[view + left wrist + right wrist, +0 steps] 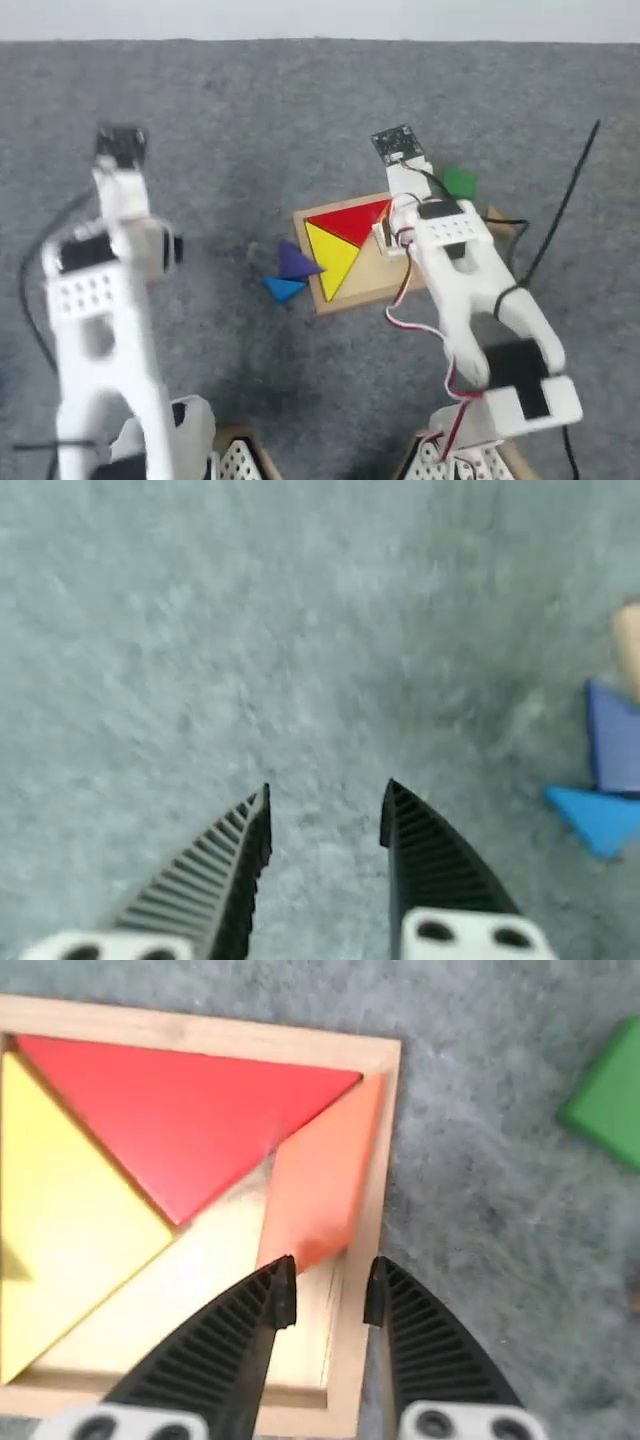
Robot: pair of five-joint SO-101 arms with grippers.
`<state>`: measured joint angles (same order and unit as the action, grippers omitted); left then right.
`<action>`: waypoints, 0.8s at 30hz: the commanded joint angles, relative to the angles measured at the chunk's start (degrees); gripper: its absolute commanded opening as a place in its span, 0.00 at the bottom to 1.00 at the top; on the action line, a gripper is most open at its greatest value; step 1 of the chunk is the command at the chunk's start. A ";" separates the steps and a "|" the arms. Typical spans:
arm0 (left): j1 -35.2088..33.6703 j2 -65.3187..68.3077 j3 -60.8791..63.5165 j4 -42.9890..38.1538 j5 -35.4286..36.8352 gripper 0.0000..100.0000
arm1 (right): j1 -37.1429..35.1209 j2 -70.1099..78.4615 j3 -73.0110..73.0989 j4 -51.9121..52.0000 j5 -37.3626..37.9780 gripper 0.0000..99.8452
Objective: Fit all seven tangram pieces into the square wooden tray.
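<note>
The square wooden tray (372,283) holds a red triangle (349,220) and a yellow triangle (331,256). In the right wrist view an orange parallelogram (323,1188) lies beside the red triangle (190,1120), along the tray rim (388,1090). My right gripper (330,1288) hovers open, its tips just short of the orange piece's near end. A purple-blue triangle (295,260) and a small blue triangle (283,288) lie on the carpet by the tray's left edge. A green piece (460,183) lies to the right of the tray. My left gripper (325,810) is open over bare carpet, left of the blue triangle (598,820).
Grey carpet covers the whole table. The right arm's white body (470,270) hangs over the tray's right part and hides it. The left arm (105,290) stands far left. A black cable (560,215) runs along the right side.
</note>
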<state>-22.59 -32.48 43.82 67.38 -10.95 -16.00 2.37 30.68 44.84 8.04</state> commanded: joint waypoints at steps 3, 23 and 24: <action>-0.26 -10.55 11.65 -6.33 -0.53 0.18 | -3.65 1.54 -3.78 -1.19 -0.70 0.12; 1.14 -10.55 16.48 -10.90 -0.53 0.18 | -0.22 -0.04 -8.18 -1.71 -0.70 0.12; 1.58 -10.55 16.57 -10.90 -0.53 0.18 | -0.13 0.84 -8.97 -1.71 -0.70 0.12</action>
<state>-21.98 -41.19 60.35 58.15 -11.03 -17.14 4.66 26.02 44.31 7.78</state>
